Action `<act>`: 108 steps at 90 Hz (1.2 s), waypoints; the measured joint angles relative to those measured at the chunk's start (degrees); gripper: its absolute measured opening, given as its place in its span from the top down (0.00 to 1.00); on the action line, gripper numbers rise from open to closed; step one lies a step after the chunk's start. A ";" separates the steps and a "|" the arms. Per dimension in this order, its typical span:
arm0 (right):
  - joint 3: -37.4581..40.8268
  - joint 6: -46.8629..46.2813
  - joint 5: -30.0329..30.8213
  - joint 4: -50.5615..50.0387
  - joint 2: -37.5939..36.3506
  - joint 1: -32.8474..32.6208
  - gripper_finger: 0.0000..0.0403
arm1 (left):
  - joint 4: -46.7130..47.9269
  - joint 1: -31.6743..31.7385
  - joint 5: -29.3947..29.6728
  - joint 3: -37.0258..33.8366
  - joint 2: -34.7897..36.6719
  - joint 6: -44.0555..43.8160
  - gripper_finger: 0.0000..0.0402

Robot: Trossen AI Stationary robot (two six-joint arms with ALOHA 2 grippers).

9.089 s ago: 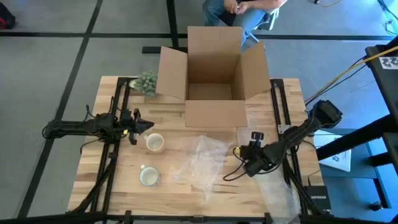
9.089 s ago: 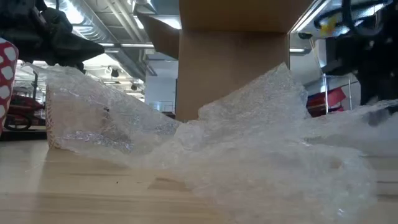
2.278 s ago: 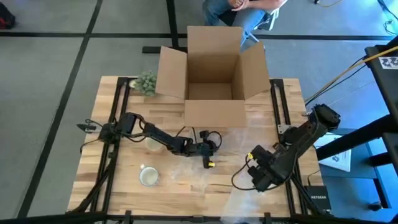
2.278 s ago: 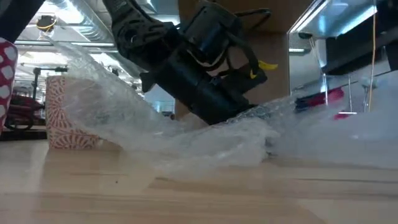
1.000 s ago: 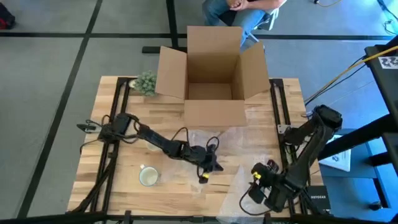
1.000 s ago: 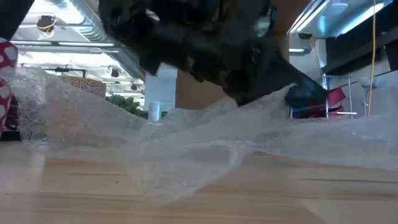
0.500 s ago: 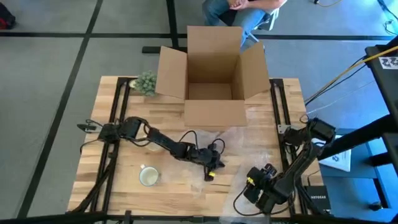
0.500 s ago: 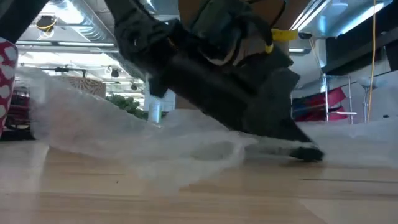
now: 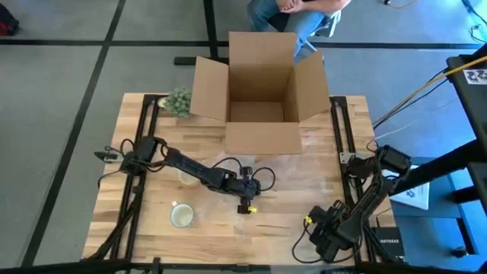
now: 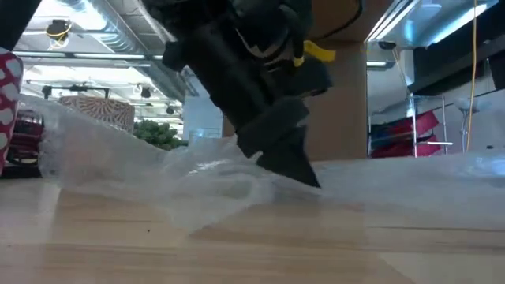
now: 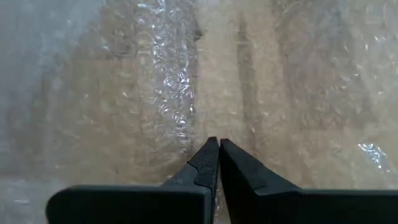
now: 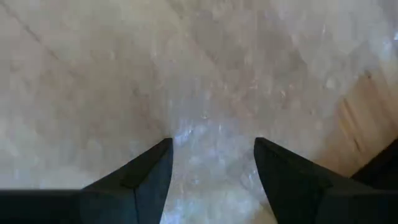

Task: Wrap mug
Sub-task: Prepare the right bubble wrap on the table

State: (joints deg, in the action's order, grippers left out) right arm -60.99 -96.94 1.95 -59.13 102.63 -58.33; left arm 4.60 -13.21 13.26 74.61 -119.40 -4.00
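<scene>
Near the table's middle, the left gripper (image 9: 245, 205) pinches the clear bubble-wrap sheet (image 11: 168, 93); the right gripper (image 12: 211, 163) gapes empty. The pale mug (image 9: 182, 217) sits apart; thin film may slip.

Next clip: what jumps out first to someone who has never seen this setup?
The left arm stretches across the table's middle, its left gripper shut on the bubble wrap spread over the wood. Behind it, at the far edge, stands a big open cardboard box. The right gripper hangs open over the wrap at the near right corner, and one mug sits uncovered at near left.
</scene>
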 joint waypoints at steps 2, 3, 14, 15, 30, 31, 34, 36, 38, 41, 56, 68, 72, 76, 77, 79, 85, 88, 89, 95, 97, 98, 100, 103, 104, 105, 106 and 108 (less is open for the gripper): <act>-0.37 0.04 0.31 -0.19 -0.14 0.00 0.48 | -0.69 -0.08 -0.07 0.00 0.55 0.01 1.00; -0.59 0.06 0.52 -0.29 -0.22 0.00 0.48 | -0.82 -0.14 -0.10 0.00 0.86 0.01 1.00; -3.51 -0.06 4.33 -3.74 -1.65 -0.22 0.48 | -3.65 -0.30 -0.19 0.35 4.43 0.18 1.00; -3.80 -0.09 4.84 -4.10 -1.79 -0.22 0.48 | -4.00 -0.31 -0.18 0.39 4.62 0.19 1.00; -6.93 -0.33 17.21 -6.72 -2.77 -0.15 0.48 | -6.20 0.05 0.26 0.22 5.08 1.47 1.00; -7.00 -0.35 18.14 -6.67 -2.77 -0.13 0.48 | -6.43 0.13 0.26 0.22 5.08 1.47 1.00; -7.02 -0.57 20.72 -6.34 -2.77 0.00 0.48 | -6.99 0.38 0.30 0.22 5.08 1.46 1.00; -6.97 -0.79 22.30 -6.21 -2.75 0.14 0.48 | -7.28 0.55 0.29 0.28 5.06 1.47 1.00; -6.80 -1.13 23.81 -5.78 -2.75 0.32 0.48 | -7.49 0.71 0.28 0.36 4.99 1.46 1.00; -6.26 -1.62 25.58 -4.51 -2.76 0.34 0.48 | -7.40 0.93 0.28 0.37 4.76 1.46 1.00; -1.33 -1.87 30.80 7.56 -2.65 1.32 0.48 | -8.27 2.73 0.28 0.28 2.50 1.37 1.00; 3.87 -1.87 30.91 19.11 -2.09 1.49 0.48 | -11.74 4.39 -0.17 0.35 1.08 1.16 1.00; 5.20 -1.90 31.00 23.30 -1.96 1.47 0.48 | -13.07 4.88 -1.03 0.37 0.36 1.11 1.00; 6.35 -1.94 30.89 26.06 -1.85 1.34 0.48 | -13.37 5.34 -2.64 0.36 -0.20 0.61 1.00; 6.61 -1.94 30.88 26.44 -1.84 1.35 0.48 | -13.54 5.45 -3.18 0.35 -0.39 0.37 1.00; 6.99 -1.96 30.79 27.00 -1.83 1.36 0.48 | -14.07 5.64 -4.48 0.35 -0.66 0.04 1.00; 7.67 -2.02 30.65 29.53 -1.83 1.36 0.48 | -15.70 5.91 -8.68 0.37 -1.45 -0.37 1.00; 7.86 -2.02 30.49 29.97 -1.85 1.36 0.48 | -16.76 5.90 -10.35 0.38 -1.94 -0.36 1.00; 7.88 -2.02 30.49 29.94 -1.85 1.36 0.48 | -17.10 5.90 -10.85 0.39 -2.14 -0.34 1.00; 7.95 -2.02 30.54 30.00 -1.83 1.35 0.48 | -18.10 5.69 -11.60 0.40 -3.26 -0.12 1.00; 7.95 -1.99 30.59 30.31 -1.69 1.34 0.48 | -18.43 5.68 -11.50 0.39 -3.79 -0.05 1.00; 7.94 -1.95 30.59 30.57 -1.57 1.35 0.48 | -18.66 5.66 -11.39 0.39 -4.06 -0.04 1.00; 7.93 -1.80 30.48 31.20 -1.35 1.36 0.48 | -18.97 5.66 -11.06 0.39 -4.44 -0.03 1.00; 7.91 -1.73 30.16 31.83 -0.98 1.36 0.48 | -18.86 5.66 -10.12 0.39 -4.97 -0.01 1.00; 7.92 -1.66 30.05 31.90 -0.82 1.36 0.48 | -18.83 5.69 -9.65 0.39 -5.15 -0.01 1.00; 7.93 -1.56 29.97 31.95 -0.63 1.36 0.48 | -18.83 5.74 -9.08 0.39 -5.30 -0.01 1.00; 7.94 -1.53 29.94 32.08 -0.48 1.36 0.48 | -18.86 5.81 -8.40 0.39 -5.44 -0.02 1.00; 7.95 -1.31 29.81 32.49 -0.22 1.36 0.48 | -18.83 5.95 -6.87 0.39 -5.57 -0.03 1.00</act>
State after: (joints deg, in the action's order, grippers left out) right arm -53.04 -98.25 31.76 -26.64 102.40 -56.97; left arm -14.24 -7.26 6.39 75.00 -124.97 -4.03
